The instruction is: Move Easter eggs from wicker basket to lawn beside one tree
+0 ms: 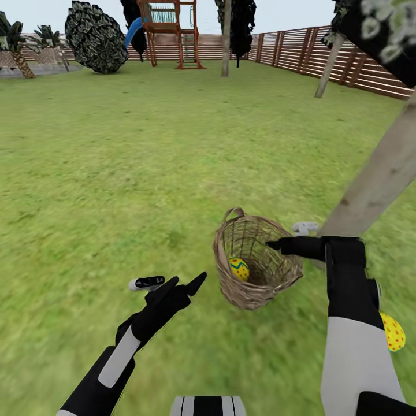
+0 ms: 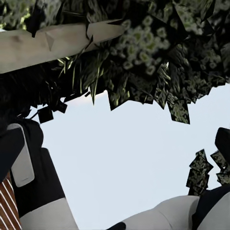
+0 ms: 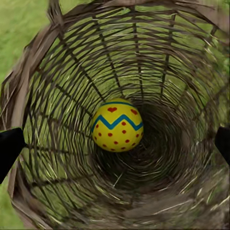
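Note:
The wicker basket [image 1: 257, 263] lies tipped on the lawn [image 1: 144, 173], its mouth facing my right gripper [image 1: 288, 237]. Inside it rests one yellow Easter egg [image 3: 117, 125] with a blue zigzag band and red marks, also seen in the head view as the egg [image 1: 238, 269]. My right gripper is open at the basket's mouth, its fingertips [image 3: 10, 146] spread wide at either side of the rim. A yellow egg with red dots [image 1: 393, 332] lies on the grass beside my right arm, near the pale tree trunk [image 1: 375, 179]. My left gripper [image 1: 170, 282] hangs open and empty left of the basket.
The brown slat fence [image 1: 358, 63] runs along the back and right. A play frame [image 1: 170, 32], dark bushy trees [image 1: 95, 37] and two further trunks [image 1: 226, 37] stand far off. The left wrist view looks up at the trunk [image 2: 48, 43], leaves [image 2: 158, 52] and sky.

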Available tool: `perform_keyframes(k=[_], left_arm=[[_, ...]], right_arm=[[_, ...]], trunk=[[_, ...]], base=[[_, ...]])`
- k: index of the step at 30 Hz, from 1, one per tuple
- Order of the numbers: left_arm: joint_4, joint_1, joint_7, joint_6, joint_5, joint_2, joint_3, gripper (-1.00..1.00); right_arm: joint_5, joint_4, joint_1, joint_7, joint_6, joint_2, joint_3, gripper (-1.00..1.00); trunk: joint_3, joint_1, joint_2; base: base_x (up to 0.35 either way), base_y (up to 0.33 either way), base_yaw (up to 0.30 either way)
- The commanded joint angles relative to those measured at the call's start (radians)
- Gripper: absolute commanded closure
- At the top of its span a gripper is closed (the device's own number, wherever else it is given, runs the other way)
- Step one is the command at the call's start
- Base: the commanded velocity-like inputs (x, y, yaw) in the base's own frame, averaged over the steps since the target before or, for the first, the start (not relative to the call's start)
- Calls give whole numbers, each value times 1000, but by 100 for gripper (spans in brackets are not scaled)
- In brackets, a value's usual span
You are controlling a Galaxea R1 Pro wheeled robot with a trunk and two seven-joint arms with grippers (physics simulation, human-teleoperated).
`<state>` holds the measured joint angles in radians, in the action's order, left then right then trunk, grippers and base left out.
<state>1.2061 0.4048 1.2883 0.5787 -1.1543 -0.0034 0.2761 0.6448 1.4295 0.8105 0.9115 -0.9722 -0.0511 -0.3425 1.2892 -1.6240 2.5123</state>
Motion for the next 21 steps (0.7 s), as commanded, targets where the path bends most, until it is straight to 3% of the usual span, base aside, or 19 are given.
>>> perform_keyframes(k=[1, 2, 6, 10, 17, 21], left_arm=[[0, 0, 2, 10, -7, 0, 1, -100], [1, 0, 3, 11, -7, 3, 1, -100], [2, 0, 10, 11, -8, 18, -18, -100], [-1, 0, 12, 11, -8, 21, -25, -100], [-8, 0, 18, 9, -8, 24, -27, -100], [-50, -1, 54, 4, -10, 23, -27, -100]], right_arm=[[6, -4, 1, -51, -3, -1, 14, -100], [3, -15, 1, -159, -1, -3, 45, -100], [2, -24, -4, -271, -1, -18, 105, -100], [9, -34, -10, -289, -2, -22, 120, -100], [14, -80, -11, -291, -5, -16, 128, -100], [15, -118, -11, -291, -7, -11, 130, -100]], trunk=[[1, 0, 0], [1, 0, 0], [1, 0, 0], [1, 0, 0], [1, 0, 0], [1, 0, 0]], base=[[268, 181, 15], [270, 183, 6], [271, 188, 2], [217, 159, 0], [19, 14, 0], [1, 1, 0]])
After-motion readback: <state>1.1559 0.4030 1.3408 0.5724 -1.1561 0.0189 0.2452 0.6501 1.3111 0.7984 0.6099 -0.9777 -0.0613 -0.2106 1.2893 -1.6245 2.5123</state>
